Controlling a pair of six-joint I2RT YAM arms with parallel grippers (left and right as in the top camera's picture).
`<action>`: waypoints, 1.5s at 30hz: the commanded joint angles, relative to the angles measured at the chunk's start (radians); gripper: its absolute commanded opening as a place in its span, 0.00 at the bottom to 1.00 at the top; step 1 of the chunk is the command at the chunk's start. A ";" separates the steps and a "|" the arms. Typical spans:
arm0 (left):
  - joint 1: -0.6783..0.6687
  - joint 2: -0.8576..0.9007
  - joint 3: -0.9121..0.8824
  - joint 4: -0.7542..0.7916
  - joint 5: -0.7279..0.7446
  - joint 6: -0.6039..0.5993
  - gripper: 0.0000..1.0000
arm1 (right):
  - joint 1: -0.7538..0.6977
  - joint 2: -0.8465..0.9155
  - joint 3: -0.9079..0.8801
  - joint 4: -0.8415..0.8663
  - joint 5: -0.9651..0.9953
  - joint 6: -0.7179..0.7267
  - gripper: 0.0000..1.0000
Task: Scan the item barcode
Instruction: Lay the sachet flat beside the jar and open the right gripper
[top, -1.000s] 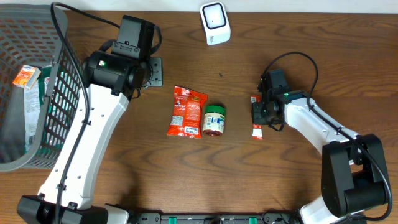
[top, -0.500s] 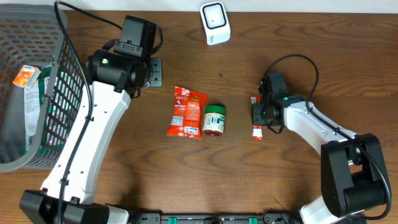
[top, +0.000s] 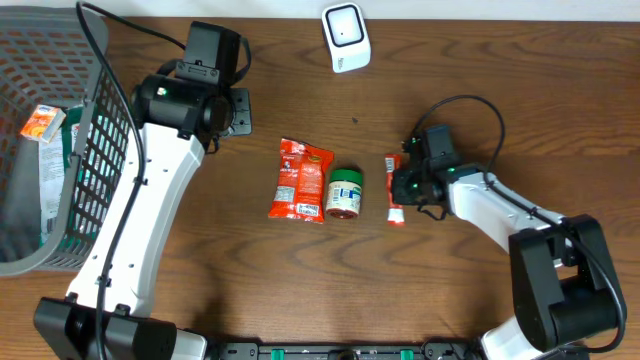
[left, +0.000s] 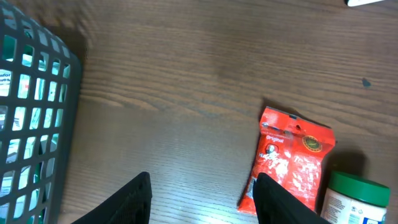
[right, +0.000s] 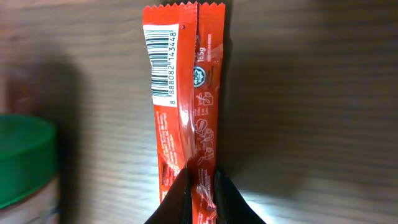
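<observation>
A slim red stick sachet (right: 183, 93) with a white barcode (right: 163, 68) near its far end is pinched around its middle by my right gripper (right: 200, 186), which is shut on it. From overhead the sachet (top: 395, 190) lies lengthwise right of the green-lidded jar (top: 345, 193), with the right gripper (top: 408, 186) on it. The white scanner (top: 346, 37) sits at the table's back edge. My left gripper (left: 202, 202) hangs open over bare wood beside the basket, holding nothing.
A red snack packet (top: 300, 180) lies left of the jar. A grey mesh basket (top: 90, 150) holding several items stands at the far left. The jar's green lid (right: 22, 158) is close to the sachet's left side.
My right gripper has slid left toward the jar with the sachet in it, and its jaws have tightened. The left arm has shifted slightly back and left.
</observation>
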 joint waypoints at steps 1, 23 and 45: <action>0.002 0.007 -0.009 -0.002 -0.013 -0.014 0.53 | 0.065 0.009 -0.014 0.013 -0.028 0.067 0.09; 0.002 0.007 -0.009 -0.007 -0.008 -0.014 0.53 | 0.113 0.008 -0.013 0.051 0.220 0.130 0.09; 0.066 -0.010 0.094 -0.074 0.121 -0.001 0.70 | -0.058 -0.132 0.237 -0.290 0.132 -0.018 0.72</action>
